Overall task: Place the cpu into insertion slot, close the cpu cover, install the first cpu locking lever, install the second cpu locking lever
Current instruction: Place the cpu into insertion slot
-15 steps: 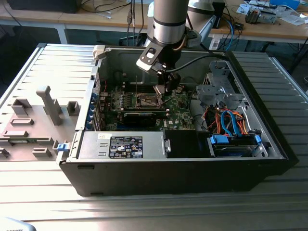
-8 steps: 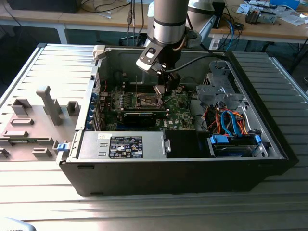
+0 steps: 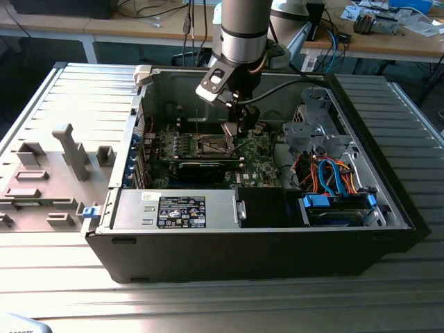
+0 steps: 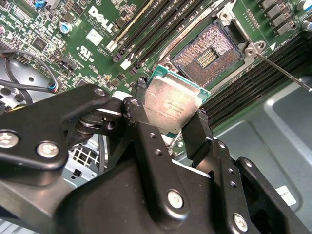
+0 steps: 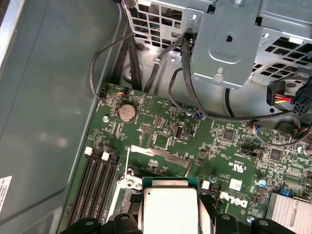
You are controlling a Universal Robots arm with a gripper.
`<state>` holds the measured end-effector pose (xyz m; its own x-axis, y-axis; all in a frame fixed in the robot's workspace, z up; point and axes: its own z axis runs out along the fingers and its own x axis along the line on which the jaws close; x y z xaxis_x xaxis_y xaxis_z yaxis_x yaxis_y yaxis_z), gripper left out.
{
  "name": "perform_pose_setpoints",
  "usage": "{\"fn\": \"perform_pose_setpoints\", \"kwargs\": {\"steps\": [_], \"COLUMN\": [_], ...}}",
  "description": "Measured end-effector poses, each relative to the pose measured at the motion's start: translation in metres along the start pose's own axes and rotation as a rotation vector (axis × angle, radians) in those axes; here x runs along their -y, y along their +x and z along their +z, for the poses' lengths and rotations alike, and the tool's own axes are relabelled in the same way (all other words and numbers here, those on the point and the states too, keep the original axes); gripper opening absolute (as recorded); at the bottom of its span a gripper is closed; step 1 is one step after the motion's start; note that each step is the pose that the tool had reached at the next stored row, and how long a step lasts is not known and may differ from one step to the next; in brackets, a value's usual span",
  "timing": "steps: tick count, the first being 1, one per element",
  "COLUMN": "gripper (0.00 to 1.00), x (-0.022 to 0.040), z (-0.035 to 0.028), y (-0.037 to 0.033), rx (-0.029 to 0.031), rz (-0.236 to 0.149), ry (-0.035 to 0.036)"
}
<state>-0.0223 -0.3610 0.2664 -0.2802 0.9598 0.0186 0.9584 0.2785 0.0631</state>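
The black gripper [image 4: 170, 114] clamps the silvery-grey square cpu [image 4: 174, 97] by two opposite edges, near the uncovered dark-centred insertion slot [image 4: 209, 51] on the green motherboard [image 4: 73, 48], likely to seat it flat.

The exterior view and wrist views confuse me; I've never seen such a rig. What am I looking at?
The exterior view, taken from outside, shows a silver-and-black robot arm reaching into an open black computer case lying on a ribbed metal table. Both wrist views come from cameras riding on the arm. Its black gripper is shut on the cpu, a small flat square chip with a silvery-grey top, held above the green circuit board. In the second wrist view, the insertion slot, a square socket with a dark centre, lies empty near the chip.
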Motion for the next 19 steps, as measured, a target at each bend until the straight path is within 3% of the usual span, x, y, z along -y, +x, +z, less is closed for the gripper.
{"fn": "perform_pose_setpoints", "kwargs": {"steps": [19], "gripper": [0.54], "x": [0.0001], "z": [0.001], "y": [0.0], "rx": [0.0032], "rz": [0.051], "ry": [-0.0009]}}
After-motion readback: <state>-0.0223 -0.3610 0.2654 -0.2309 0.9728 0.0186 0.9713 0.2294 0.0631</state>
